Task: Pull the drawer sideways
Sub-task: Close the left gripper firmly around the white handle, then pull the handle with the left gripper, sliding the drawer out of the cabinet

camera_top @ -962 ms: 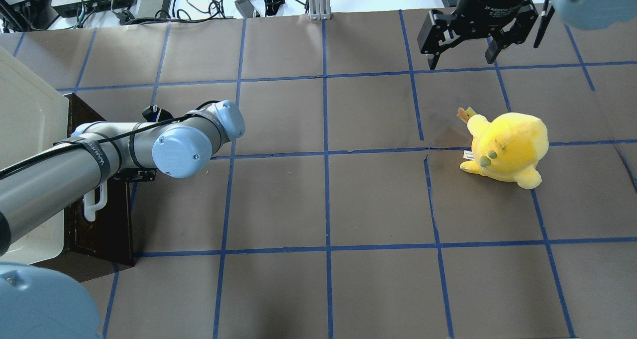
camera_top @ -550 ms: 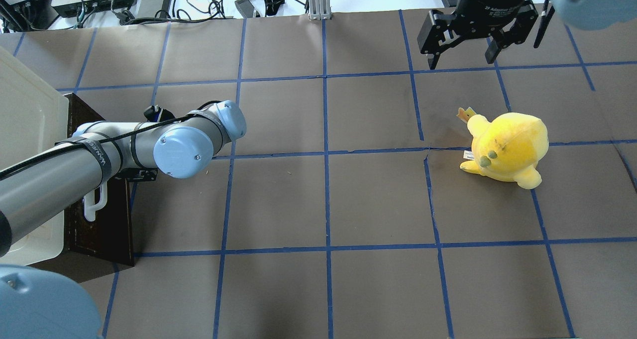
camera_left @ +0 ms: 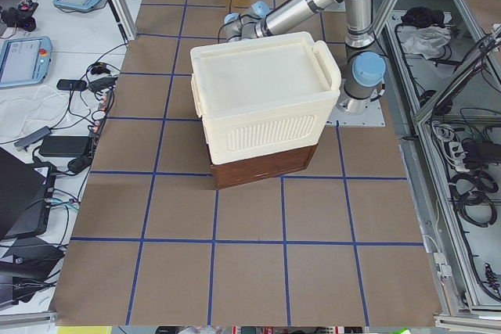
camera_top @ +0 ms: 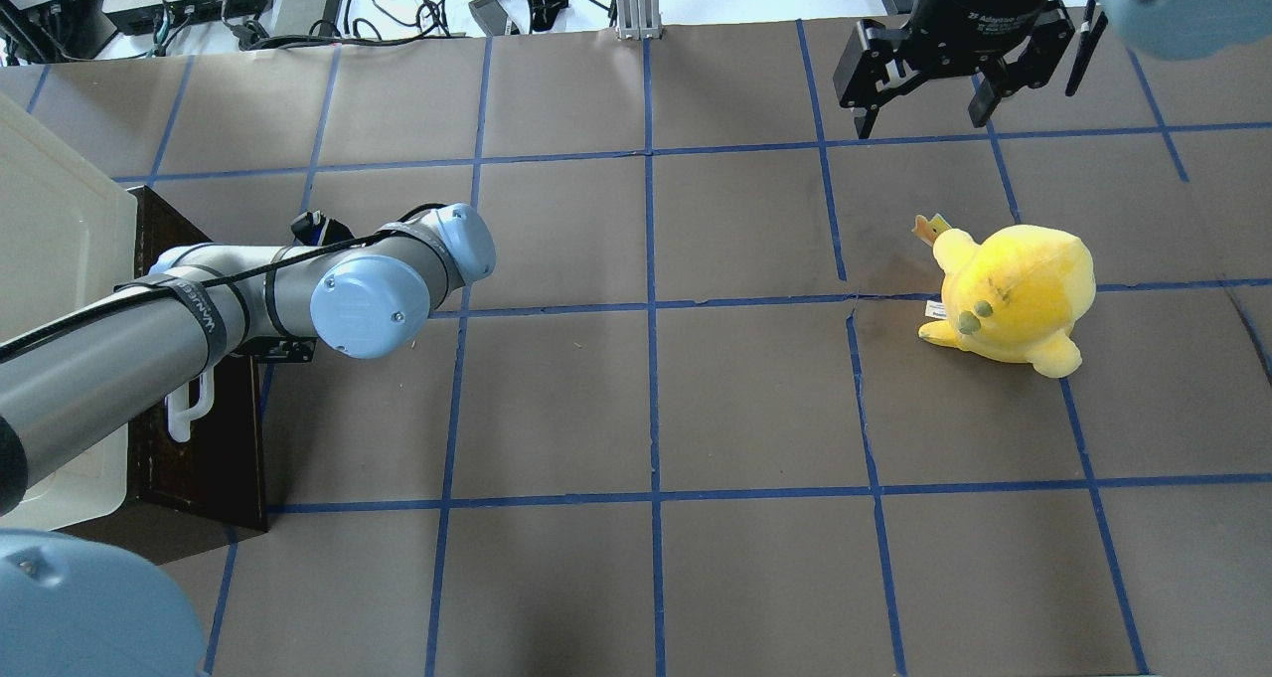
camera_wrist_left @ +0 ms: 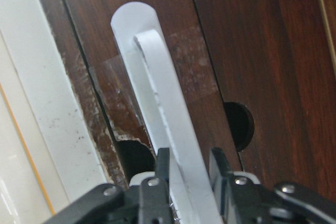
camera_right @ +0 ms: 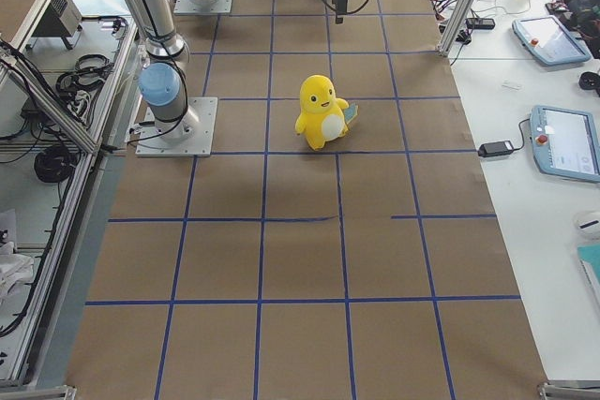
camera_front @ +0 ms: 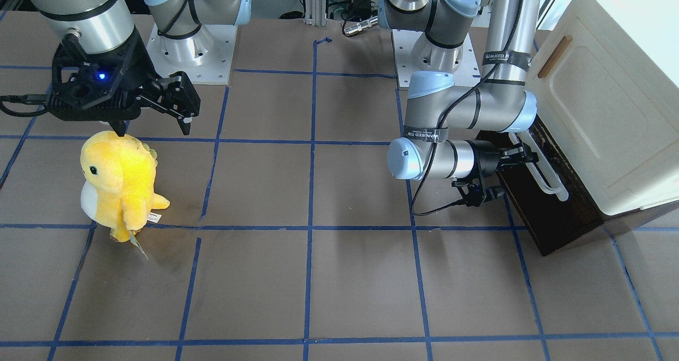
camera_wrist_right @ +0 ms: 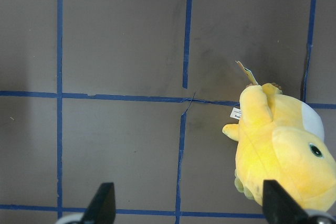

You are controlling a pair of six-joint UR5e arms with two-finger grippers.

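The drawer [camera_front: 537,218] is seated under the cabinet [camera_front: 599,112] on the robot's left; its handle [camera_wrist_left: 157,87], laid lengthwise along the front, is between the left gripper's closing fingers; the right gripper [camera_top: 921,125] is spread wide, empty, far off.

My left arm [camera_top: 99,359] stretches out low, wrist folded so the left gripper [camera_wrist_left: 190,155] lies level and points sideways, fingers [camera_wrist_left: 163,161] pinched in close together. Over on the other side, my right arm [camera_front: 79,11] holds the right gripper [camera_top: 919,110] high, pointing straight down, jaws spread wide.
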